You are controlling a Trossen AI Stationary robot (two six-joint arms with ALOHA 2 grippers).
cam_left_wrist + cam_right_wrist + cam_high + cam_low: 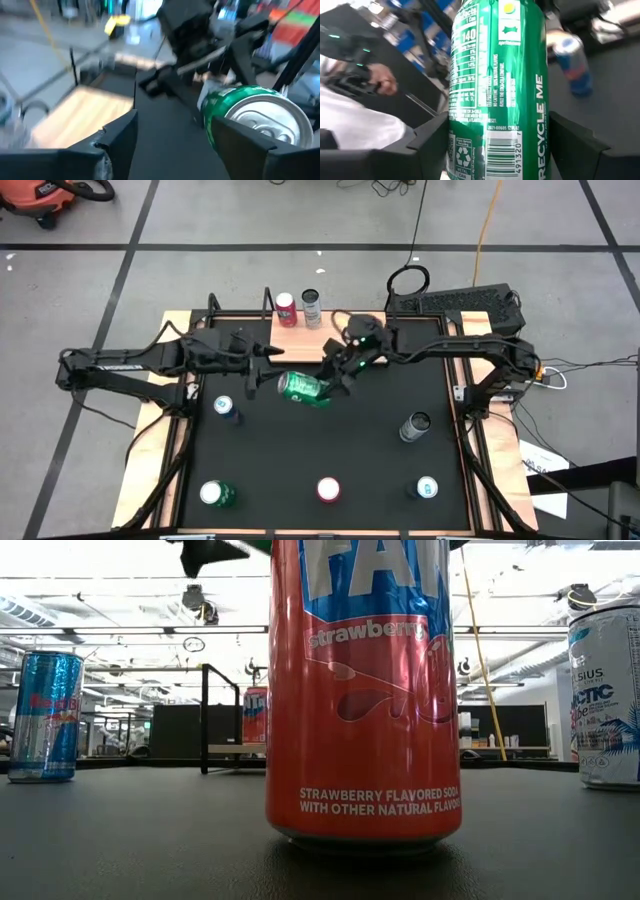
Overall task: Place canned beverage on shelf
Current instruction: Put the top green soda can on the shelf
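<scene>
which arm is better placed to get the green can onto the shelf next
Right, most likely. The right end effector is already shut on the green can, near the shelf. The left end effector is open and empty, beside the shelf.

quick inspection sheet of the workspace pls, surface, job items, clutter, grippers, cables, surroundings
surface: black tabletop on a light wood base.
job's things: green can held on its side above the table; shelf at the far edge already holds a red can and a silver can.
clutter: five more cans on the tabletop, among them a strawberry soda can and a blue can.
grippers: right gripper shut on the green can; left gripper open beside it.
cables: yellow cord across the floor; black cables at the far right corner.
surroundings: tiled floor, orange vacuum, papers at right.
</scene>
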